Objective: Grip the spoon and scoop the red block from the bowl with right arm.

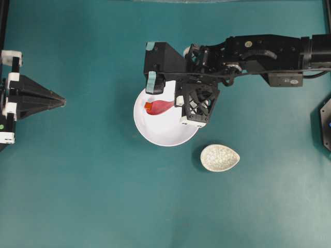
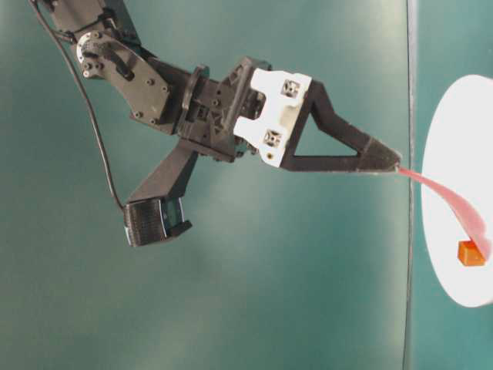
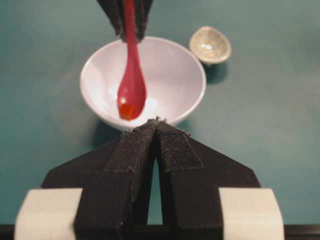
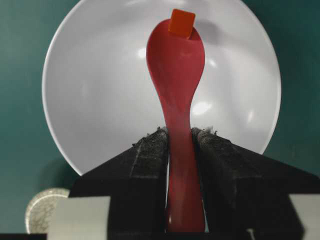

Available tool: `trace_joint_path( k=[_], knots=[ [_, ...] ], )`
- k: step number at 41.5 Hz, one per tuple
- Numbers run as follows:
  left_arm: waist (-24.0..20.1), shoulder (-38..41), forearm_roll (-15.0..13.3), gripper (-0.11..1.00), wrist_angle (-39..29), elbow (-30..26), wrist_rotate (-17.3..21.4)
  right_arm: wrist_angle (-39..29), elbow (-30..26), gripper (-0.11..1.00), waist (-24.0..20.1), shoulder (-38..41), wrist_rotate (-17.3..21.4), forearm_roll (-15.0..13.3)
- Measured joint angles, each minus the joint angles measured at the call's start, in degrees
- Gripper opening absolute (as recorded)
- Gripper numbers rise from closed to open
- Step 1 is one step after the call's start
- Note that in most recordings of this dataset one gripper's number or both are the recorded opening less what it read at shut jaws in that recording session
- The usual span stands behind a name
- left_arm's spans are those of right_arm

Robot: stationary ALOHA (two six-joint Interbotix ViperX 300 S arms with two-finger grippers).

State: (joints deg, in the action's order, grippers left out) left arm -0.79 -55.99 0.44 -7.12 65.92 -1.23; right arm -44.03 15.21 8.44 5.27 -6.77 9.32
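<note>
Spoon point(image 4: 176, 70): glossy pink-red, deep oval scoop, handle clenched by right end effector point(image 4: 179, 134) | red block point(image 4: 181, 23): tiny orange-red cube at spoon's 12 o'clock tip, inside white bowl point(image 4: 90, 100) | left end effector point(image 3: 157, 131): clenched, empty | speckled dish point(image 1: 220, 157): at bowl's 4 o'clock on bench, cut off in right wrist view | spoon handle mostly hidden overhead.

An overhead camera looks straight down on the whole table, a table-level camera views it close from the side and rotated, and each wrist camera looks out along its own gripper, left from farther back, right close above, all four sharing the bowl point(image 1: 164, 129).
</note>
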Motion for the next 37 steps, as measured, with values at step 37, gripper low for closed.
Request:
trace_joint_path(
  k=[37],
  knots=[
    [0.1,0.0,0.0,0.0,0.0,0.0,0.0,12.2,11.1,0.24,-1.4,-8.1,0.3,0.3]
  ],
)
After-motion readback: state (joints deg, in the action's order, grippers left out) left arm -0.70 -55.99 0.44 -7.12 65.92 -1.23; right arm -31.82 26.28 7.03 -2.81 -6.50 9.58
